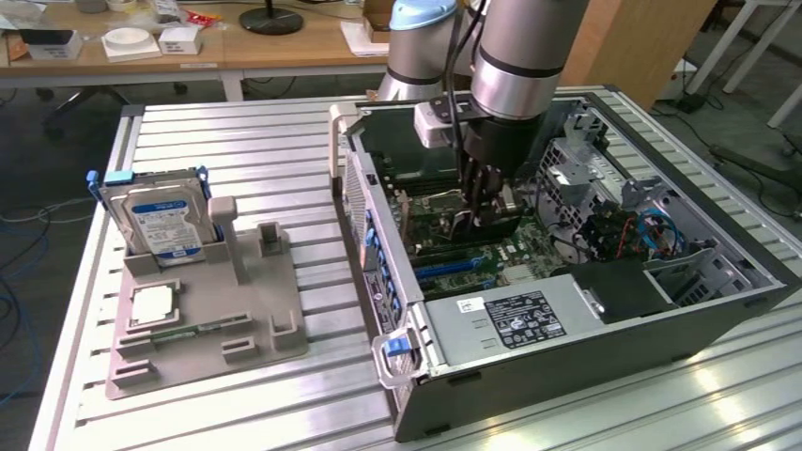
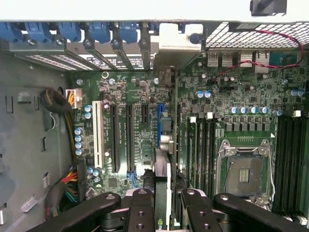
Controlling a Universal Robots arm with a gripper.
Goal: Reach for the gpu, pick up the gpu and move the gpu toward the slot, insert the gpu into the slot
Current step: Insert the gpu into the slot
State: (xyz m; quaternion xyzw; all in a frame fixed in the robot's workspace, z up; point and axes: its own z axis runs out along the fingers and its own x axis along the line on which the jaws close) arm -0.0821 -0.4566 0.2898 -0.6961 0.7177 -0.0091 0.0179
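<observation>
The gripper [image 2: 168,203] pinches the gpu [image 2: 164,145] edge-on. It hangs inside the computer case [image 1: 701,324], just above the motherboard [image 2: 140,92].

Green gpu [image 2: 164,145] edge-on over green motherboard [image 2: 231,92]; blue-labelled silver hard drive [image 1: 161,221]; grey tray [image 1: 207,329]; ribbed silver surface [image 1: 225,141]; black hand [image 2: 164,212].

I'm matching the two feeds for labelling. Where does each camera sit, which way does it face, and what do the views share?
Exterior view: off the arm, above the table, looking down at the open computer case and parts tray; the arm and gripper show, lowered into the case.
Wrist view: on the wrist, facing down onto the motherboard; the black fingers show, holding the gpu edge-on.
Shared: the case interior, motherboard, gripper and gpu.
</observation>
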